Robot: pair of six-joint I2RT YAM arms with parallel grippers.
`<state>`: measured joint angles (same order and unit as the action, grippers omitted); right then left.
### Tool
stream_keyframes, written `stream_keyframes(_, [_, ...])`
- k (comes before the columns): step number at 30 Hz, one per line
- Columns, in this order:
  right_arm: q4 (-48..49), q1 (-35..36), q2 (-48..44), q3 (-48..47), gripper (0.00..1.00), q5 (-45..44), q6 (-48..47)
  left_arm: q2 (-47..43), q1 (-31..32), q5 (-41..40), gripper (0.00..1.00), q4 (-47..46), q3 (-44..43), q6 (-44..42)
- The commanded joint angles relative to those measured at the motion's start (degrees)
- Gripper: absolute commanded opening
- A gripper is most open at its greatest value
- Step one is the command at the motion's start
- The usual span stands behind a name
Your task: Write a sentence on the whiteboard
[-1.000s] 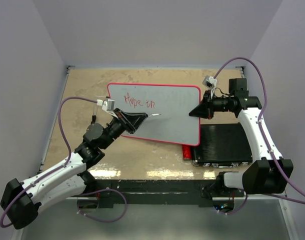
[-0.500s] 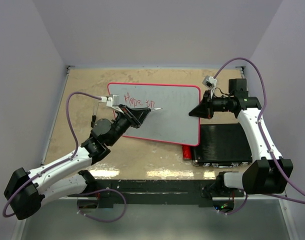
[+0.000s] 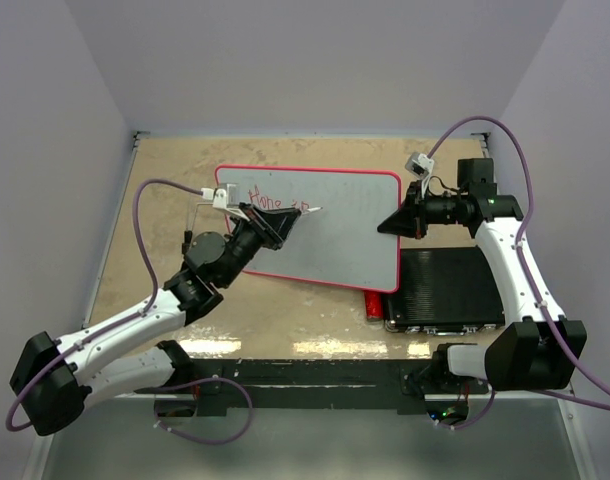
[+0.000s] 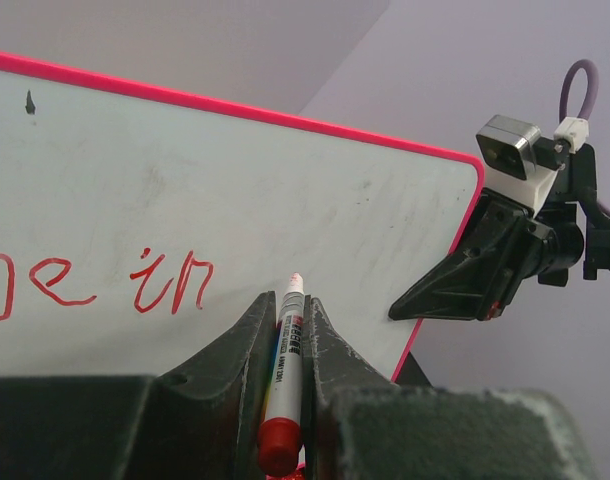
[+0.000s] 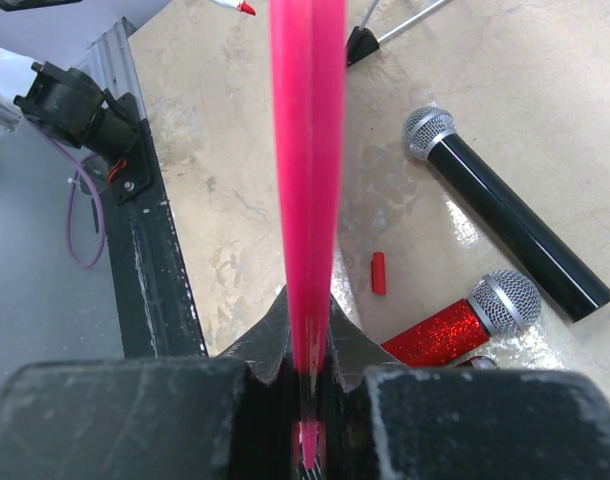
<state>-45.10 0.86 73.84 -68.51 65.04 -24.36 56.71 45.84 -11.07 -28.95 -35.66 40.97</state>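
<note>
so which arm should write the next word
Left, most likely. The left gripper is shut on the marker, tip just right of the red lettering on the whiteboard. The right gripper is clamped on the whiteboard's edge.

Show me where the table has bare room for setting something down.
Bare table: the strip beyond the whiteboard's far edge, and the near-middle patch between the left arm and the black case. Crowded: under the board lie a black microphone, a red glitter microphone and a red cap; the case fills the near right.
</note>
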Motion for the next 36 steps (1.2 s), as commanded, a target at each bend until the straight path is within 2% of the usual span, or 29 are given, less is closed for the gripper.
stream_keyframes(1, [4.1, 0.2, -2.2, -1.1, 0.00, 2.6, 0.0, 1.1, 0.3, -1.5, 0.00, -0.4, -3.6, -2.3])
stream_keyframes(36, [4.1, 0.1, -2.7, -0.5, 0.00, 2.8, 0.0, 7.0, 0.3, 0.6, 0.00, -0.6, -7.7, -3.2])
